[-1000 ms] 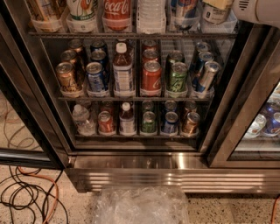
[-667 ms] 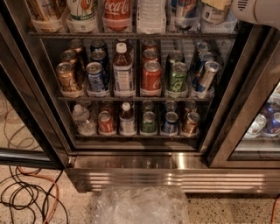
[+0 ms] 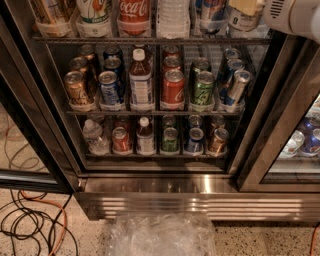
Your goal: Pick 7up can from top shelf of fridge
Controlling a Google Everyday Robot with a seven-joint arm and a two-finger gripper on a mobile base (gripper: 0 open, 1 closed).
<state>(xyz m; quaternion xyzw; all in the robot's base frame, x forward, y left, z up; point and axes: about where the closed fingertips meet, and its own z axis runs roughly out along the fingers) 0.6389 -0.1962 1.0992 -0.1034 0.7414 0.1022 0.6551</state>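
The fridge (image 3: 200,202) has a base of ribbed, glossy stainless steel. Its top shelf (image 3: 150,40) is grey metal wire. Crinkled clear plastic sheet (image 3: 160,235) at six o'clock. Gripper (image 3: 292,15) at one o'clock: smooth white plastic.

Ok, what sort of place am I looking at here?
Likely a break room or shop corner: a glass-door drinks fridge packed with cans on wire shelves, cables loose on a speckled floor. The tool sits at upper right.
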